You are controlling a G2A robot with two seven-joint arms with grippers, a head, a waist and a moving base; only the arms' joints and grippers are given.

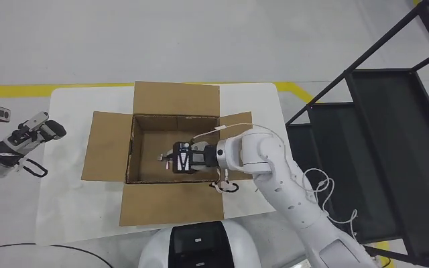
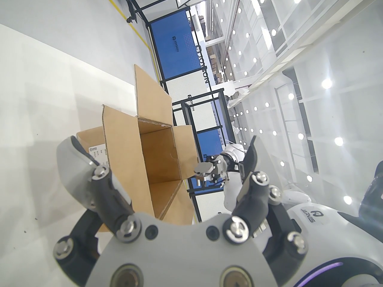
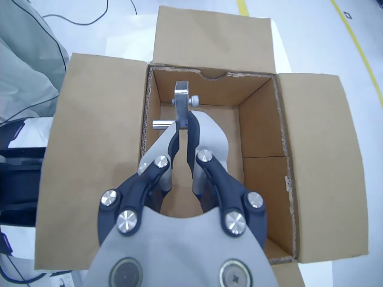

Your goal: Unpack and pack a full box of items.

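Table (image 1: 249,98) w/ open cardboard box (image 1: 107,149), black rack (image 1: 375,134) beside; right gripper (image 3: 183,124) tight on metal bracket (image 3: 181,100), left gripper (image 2: 161,148) wide

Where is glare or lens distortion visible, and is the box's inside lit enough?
Left wrist view: ceiling lamps glare as white spots. Right wrist view: the flap edges of the box curve from distortion; its inside is lit down to the floor; the metal part in the right gripper glints. Top view: even light on the table.

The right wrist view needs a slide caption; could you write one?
Right gripper holds a metal part over the open box.
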